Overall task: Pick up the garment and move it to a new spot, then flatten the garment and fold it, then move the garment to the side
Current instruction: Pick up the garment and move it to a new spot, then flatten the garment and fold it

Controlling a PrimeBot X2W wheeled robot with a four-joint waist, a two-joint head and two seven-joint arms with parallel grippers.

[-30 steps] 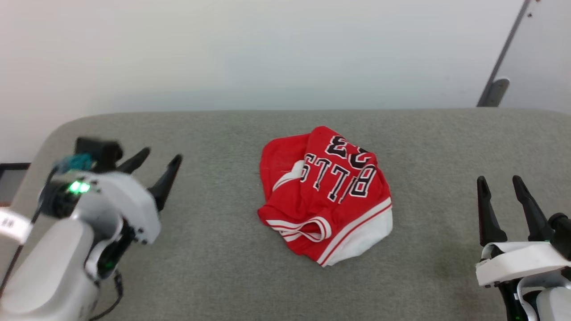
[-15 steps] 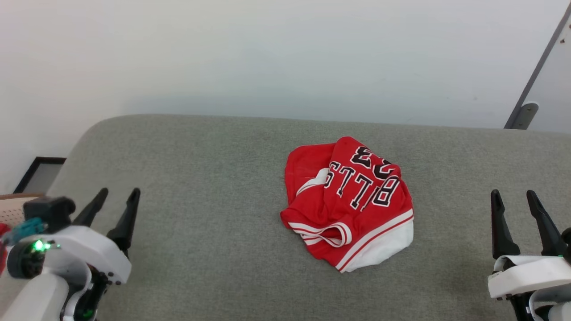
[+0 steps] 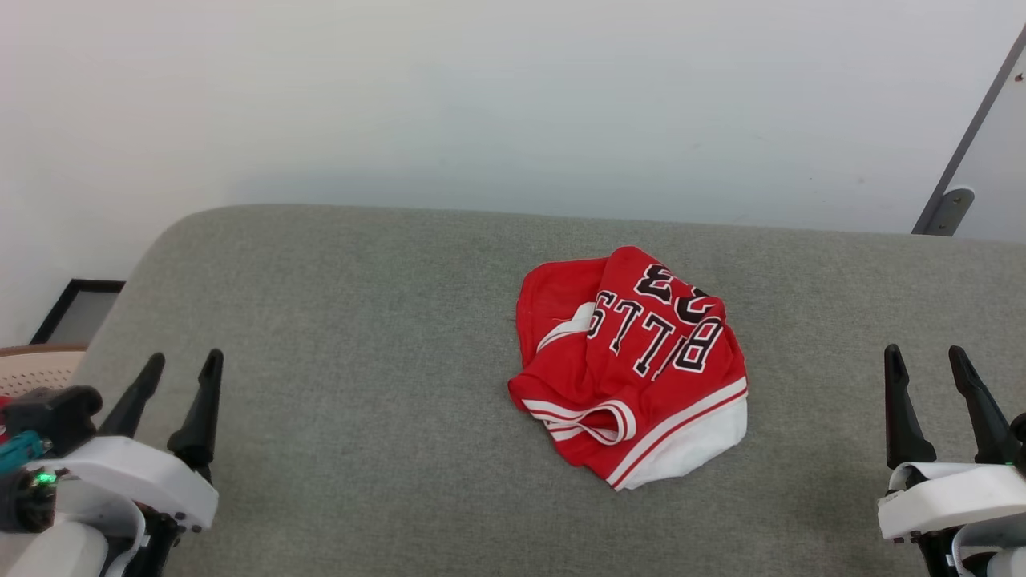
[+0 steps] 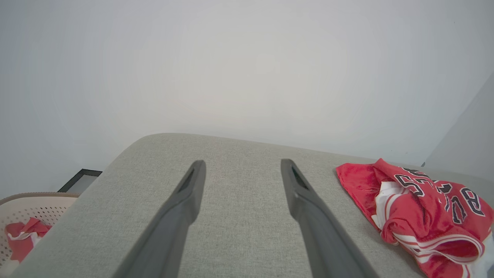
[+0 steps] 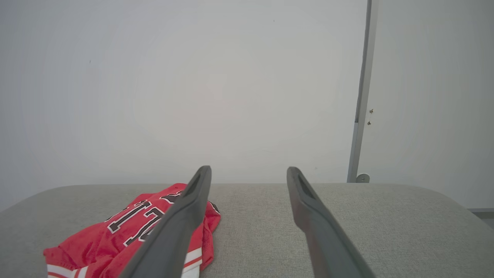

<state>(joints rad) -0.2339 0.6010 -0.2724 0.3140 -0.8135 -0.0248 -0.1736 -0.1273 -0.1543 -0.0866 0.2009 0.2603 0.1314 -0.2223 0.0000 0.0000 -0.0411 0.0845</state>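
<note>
Head view: left gripper (image 3: pixel 186 355) at lower left, right gripper (image 3: pixel 922 349) at lower right; each empty, its two dark fingers (image 3: pixel 899 409) spread apart, pointing forward.

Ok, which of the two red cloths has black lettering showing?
The garment crumpled on the grey cushion; the red cloth in the perforated basket shows just red and white.
</note>
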